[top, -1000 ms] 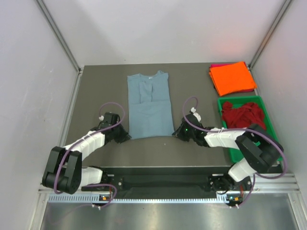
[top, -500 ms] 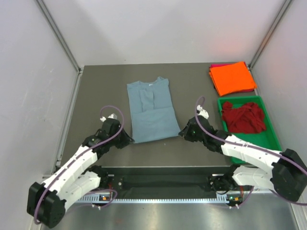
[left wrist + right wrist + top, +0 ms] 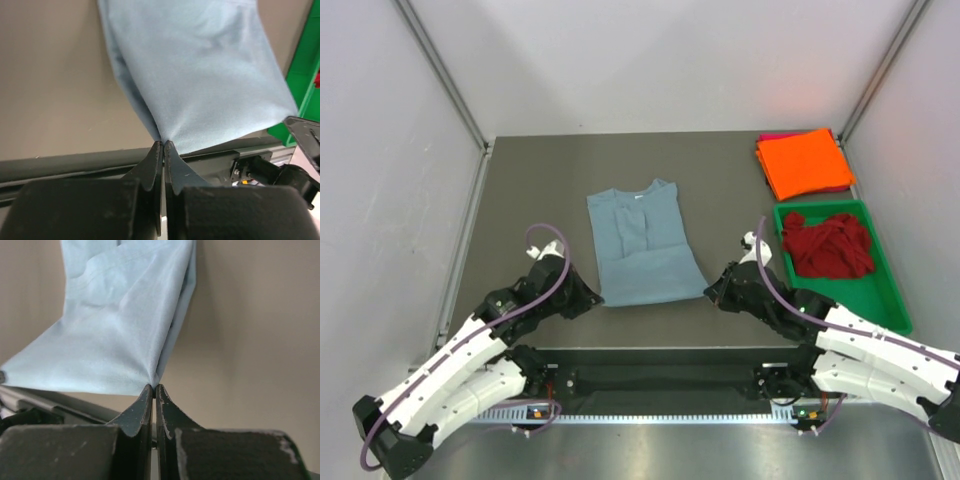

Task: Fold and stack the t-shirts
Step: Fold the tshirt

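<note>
The left pincer (image 3: 163, 143) and right pincer (image 3: 154, 386) each clamp a blue-grey t-shirt (image 3: 642, 250) hem corner. Its length runs toward the counter's (image 3: 530, 180) far edge.

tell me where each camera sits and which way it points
Top: above and behind the robot, looking down at the table; the left arm and right arm hold the blue shirt.
Left wrist: on the left gripper, facing the shirt and green tray; shut fingers pinch a corner.
Right wrist: on the right gripper, facing the shirt; shut fingers pinch the other corner.
Shared: all three show the blue shirt.
</note>
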Tool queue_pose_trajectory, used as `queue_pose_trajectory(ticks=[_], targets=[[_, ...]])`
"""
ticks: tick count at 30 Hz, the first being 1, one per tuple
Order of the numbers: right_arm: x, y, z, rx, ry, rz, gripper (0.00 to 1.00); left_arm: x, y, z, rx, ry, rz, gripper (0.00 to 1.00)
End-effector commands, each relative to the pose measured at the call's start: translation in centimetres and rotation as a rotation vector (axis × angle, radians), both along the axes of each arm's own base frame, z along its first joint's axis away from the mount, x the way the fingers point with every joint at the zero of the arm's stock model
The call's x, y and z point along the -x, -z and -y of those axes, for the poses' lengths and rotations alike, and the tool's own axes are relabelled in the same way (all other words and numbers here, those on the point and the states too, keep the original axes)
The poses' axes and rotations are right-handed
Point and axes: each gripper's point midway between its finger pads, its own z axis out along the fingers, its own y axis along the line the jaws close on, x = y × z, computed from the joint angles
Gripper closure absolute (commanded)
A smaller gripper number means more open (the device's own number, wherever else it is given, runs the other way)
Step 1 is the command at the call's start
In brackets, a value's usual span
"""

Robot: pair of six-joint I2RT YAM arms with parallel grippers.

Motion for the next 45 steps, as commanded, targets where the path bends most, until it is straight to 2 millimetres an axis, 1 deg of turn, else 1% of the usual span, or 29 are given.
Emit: queue_pose_trajectory(ticks=[1, 2, 3, 6, 12, 13, 14, 15, 16, 18, 20, 21, 23, 24, 25, 27, 29, 30, 31, 33, 34, 35, 36, 38, 40, 41, 42, 44, 45], targets=[[-1.9, -2.7, 1.1, 0.078, 0.034, 0.108, 1.0, -1.8, -2.4, 1.5, 0.004, 0.05, 0.07, 1.0], [-2.2, -3.2, 1.0, 0.085, 0.033, 0.12, 1.0, -2.1, -1.6, 1.9, -0.027, 0.061, 0.03, 1.0], [-2.7, -4.4, 0.8, 0.079, 0.038, 0.141, 1.0, -2.6, -2.5, 2.3, -0.028, 0.064, 0.036, 1.0], [-4.4, -5.5, 0.9, 0.105, 0.052, 0.176, 1.0, -4.5, -3.0, 2.0, -0.092, 0.021, 0.054, 1.0], [-9.4, -8.3, 0.6, 0.12, 0.018, 0.259, 1.0, -8.5, -4.1, 1.6, -0.141, -0.003, 0.093, 1.0], [-10.7, -8.0, 0.0, 0.124, -0.02, 0.261, 1.0, -9.1, -4.1, 1.6, -0.149, 0.007, 0.098, 1.0], [-11.3, -7.9, -0.4, 0.119, -0.045, 0.255, 1.0, -10.4, -3.5, 1.5, -0.158, -0.01, 0.083, 1.0], [-12.2, -9.0, -1.0, 0.099, -0.061, 0.267, 1.0, -11.3, -3.8, 1.5, -0.151, -0.012, 0.086, 1.0], [-13.3, -8.1, -1.5, 0.113, -0.087, 0.251, 1.0, -11.8, -3.8, 1.6, -0.147, 0.002, 0.082, 1.0], [-15.0, -9.2, -2.0, 0.111, -0.089, 0.273, 1.0, -14.2, -4.0, 1.5, -0.134, -0.022, 0.086, 1.0], [-16.9, -8.6, -2.3, 0.114, -0.107, 0.265, 1.0, -16.0, -3.3, 0.5, -0.148, -0.046, 0.064, 1.0], [-18.0, -9.7, -2.6, 0.1, -0.108, 0.285, 1.0, -17.1, -4.1, 0.3, -0.144, -0.059, 0.084, 1.0], [-19.9, -8.5, -3.3, 0.088, -0.138, 0.249, 1.0, -19.0, -3.4, -1.0, -0.169, -0.084, 0.077, 1.0], [-20.9, -9.6, -3.9, 0.064, -0.151, 0.261, 1.0, -20.4, -4.5, -0.5, -0.139, -0.071, 0.122, 1.0], [-22.0, -8.0, -4.2, 0.07, -0.156, 0.226, 1.0, -21.2, -3.7, -0.7, -0.162, -0.054, 0.116, 1.0], [-24.0, -7.3, -4.8, 0.06, -0.16, 0.21, 1.0, -23.3, -4.4, -1.6, -0.18, -0.07, 0.139, 1.0], [-25.3, -7.0, -5.3, 0.05, -0.167, 0.205, 1.0, -24.9, -3.3, -2.3, -0.191, -0.079, 0.11, 1.0], [-26.6, -6.7, -5.5, 0.042, -0.167, 0.201, 1.0, -26.0, -4.0, -2.4, -0.194, -0.076, 0.131, 1.0], [-27.2, -6.7, -5.8, 0.034, -0.17, 0.201, 1.0, -26.7, -2.6, -3.1, -0.214, -0.089, 0.091, 1.0], [-29.0, -6.2, -6.1, 0.02, -0.17, 0.197, 1.0, -28.2, -2.8, -3.5, -0.22, -0.094, 0.091, 1.0], [-29.5, -6.1, -6.3, 0.011, -0.173, 0.196, 1.0, -28.9, -1.4, -4.0, -0.224, -0.099, 0.053, 1.0], [-30.1, -6.1, -6.4, -0.001, -0.175, 0.203, 1.0, -29.9, -2.0, -4.0, -0.21, -0.095, 0.067, 1.0], [-31.1, -6.1, -6.8, -0.026, -0.185, 0.218, 1.0, -30.4, -0.8, -4.0, -0.212, -0.089, 0.042, 1.0], [-32.3, -6.9, -7.3, -0.047, -0.191, 0.247, 1.0, -31.9, -1.1, -4.3, -0.208, -0.099, 0.06, 1.0], [-33.4, -5.9, -7.4, -0.051, -0.194, 0.239, 1.0, -32.8, 0.2, -4.6, -0.222, -0.109, 0.04, 1.0], [-34.0, -6.7, -7.7, -0.06, -0.199, 0.256, 1.0, -33.3, -0.1, -4.8, -0.226, -0.116, 0.042, 1.0], [-34.5, -5.8, -7.8, -0.064, -0.203, 0.24, 1.0, -33.5, 0.2, -5.1, -0.233, -0.124, 0.033, 1.0], [-35.3, -6.0, -8.1, -0.071, -0.209, 0.255, 1.0, -34.1, 1.0, -5.6, -0.245, -0.143, 0.024, 1.0], [-35.8, -5.3, -8.1, -0.074, -0.211, 0.248, 1.0, -34.2, 1.6, -5.7, -0.244, -0.144, 0.012, 1.0]])
